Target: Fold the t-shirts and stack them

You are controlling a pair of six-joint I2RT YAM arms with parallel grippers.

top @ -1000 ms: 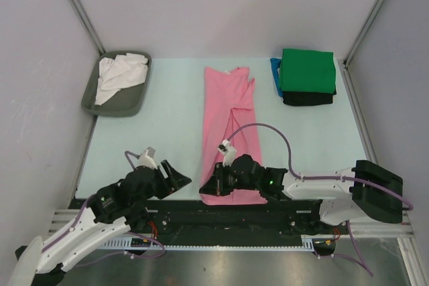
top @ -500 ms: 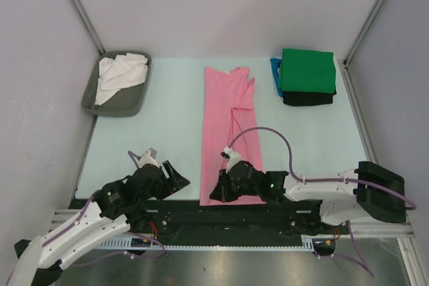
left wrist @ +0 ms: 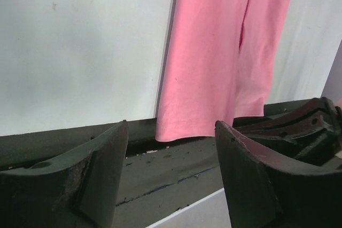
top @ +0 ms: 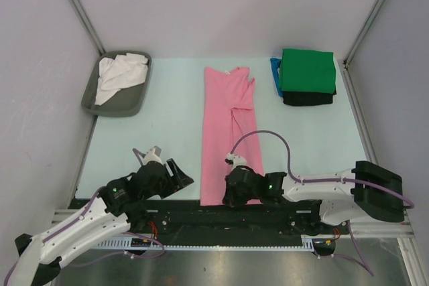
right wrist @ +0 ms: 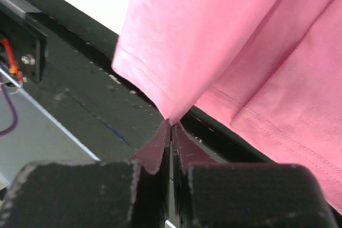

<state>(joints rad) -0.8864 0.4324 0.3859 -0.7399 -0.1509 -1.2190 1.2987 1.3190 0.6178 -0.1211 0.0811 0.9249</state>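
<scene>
Your right gripper [right wrist: 171,125] is pinched on the pink t-shirt [top: 228,112] near hem, ready to let go; left gripper [left wrist: 171,129] hangs spread, empty, beside it.

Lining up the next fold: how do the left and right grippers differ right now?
The left gripper is open and empty; the right gripper is shut on the pink t-shirt's near hem. The left gripper sits apart, left of the shirt; the right gripper touches it. Both are low at the table's near edge.
</scene>
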